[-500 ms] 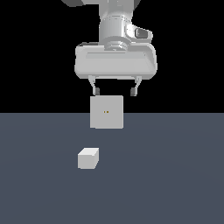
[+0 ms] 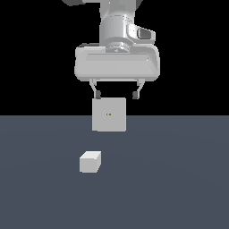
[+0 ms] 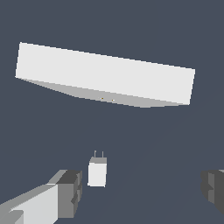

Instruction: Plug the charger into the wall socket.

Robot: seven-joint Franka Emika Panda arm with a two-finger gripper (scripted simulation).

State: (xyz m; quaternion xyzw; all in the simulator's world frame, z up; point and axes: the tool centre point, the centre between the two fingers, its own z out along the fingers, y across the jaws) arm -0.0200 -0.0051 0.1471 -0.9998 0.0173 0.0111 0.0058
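Gripper (image 2: 116, 95): high up, pointing down, fingers spread wide, holding nothing.
Charger (image 2: 90, 162): on the floor (image 2: 179, 188), below the gripper, untouched.
Wall socket (image 2: 108, 114): upright, behind the charger.

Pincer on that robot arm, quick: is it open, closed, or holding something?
Pincer: open, holding nothing; the charger lies on the floor below it.

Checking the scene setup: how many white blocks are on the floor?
2. The charger lies nearer the camera, toward the exterior view's left. The wall socket stands upright behind it, below the open gripper. Neither view shows any others.
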